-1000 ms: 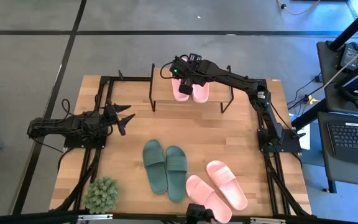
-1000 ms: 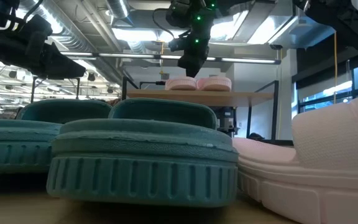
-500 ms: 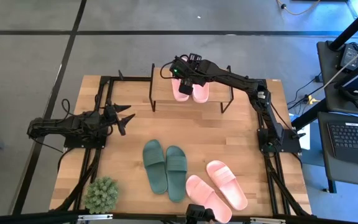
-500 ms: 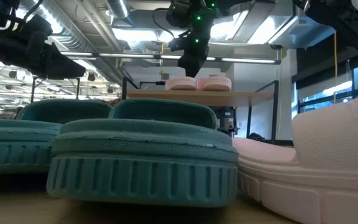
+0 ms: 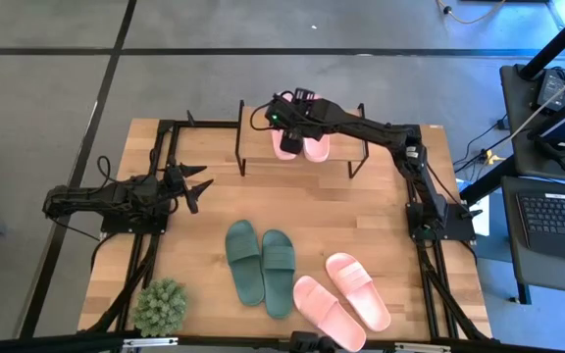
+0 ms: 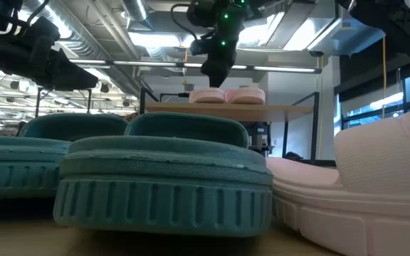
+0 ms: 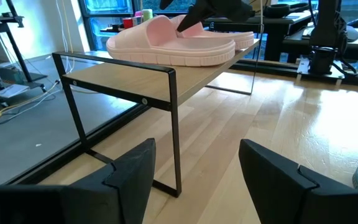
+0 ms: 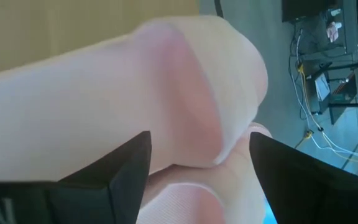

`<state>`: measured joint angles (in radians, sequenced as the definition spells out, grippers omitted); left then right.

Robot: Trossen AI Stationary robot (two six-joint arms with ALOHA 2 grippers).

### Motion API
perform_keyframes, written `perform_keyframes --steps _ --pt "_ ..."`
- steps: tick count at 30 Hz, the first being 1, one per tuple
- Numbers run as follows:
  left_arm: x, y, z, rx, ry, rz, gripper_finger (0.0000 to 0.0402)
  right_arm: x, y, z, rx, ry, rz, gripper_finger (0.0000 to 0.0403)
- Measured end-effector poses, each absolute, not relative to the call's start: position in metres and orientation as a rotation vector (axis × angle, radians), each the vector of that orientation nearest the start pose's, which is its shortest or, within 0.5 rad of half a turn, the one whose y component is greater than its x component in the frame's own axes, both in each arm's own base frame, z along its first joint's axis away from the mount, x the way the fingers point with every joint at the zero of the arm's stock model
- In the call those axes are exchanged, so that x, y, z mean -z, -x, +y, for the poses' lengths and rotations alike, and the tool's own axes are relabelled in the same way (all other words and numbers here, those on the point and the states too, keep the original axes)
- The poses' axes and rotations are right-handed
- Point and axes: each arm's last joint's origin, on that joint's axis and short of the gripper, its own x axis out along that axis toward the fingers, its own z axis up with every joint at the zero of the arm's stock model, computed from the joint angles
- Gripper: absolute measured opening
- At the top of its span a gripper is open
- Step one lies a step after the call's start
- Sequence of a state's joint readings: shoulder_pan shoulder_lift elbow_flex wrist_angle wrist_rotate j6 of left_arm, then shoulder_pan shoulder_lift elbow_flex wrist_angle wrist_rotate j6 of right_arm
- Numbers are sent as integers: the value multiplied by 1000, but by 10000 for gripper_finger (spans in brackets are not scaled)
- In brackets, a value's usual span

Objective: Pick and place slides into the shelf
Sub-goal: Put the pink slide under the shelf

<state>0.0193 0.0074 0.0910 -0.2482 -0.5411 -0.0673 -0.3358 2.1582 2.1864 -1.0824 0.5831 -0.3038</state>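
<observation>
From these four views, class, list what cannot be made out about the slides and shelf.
- Space under the shelf: high view, hidden under its top board.
- Pink slides on the shelf: high view, partly under the right gripper.
- Nearest pink slide: low view, part of it is cut off at the edge.

Wooden tabletop (image 5: 361,211) carries shelf (image 5: 263,139) at far edge, w/ 2 pink slides (image 5: 298,144) side by side on top board. On tabletop: green pair (image 5: 260,265) center, pink pair (image 5: 343,295) beside it, potted plant (image 5: 160,306) near corner.
</observation>
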Motion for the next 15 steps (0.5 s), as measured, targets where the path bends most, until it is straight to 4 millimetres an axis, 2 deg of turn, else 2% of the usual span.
perform_keyframes --steps 7,15 --pt "-171 -86 17 -564 22 142 224 -316 -427 -146 633 404 1187 271" --pt "-171 -86 17 -564 22 142 224 -359 -408 -108 683 382 1075 271"
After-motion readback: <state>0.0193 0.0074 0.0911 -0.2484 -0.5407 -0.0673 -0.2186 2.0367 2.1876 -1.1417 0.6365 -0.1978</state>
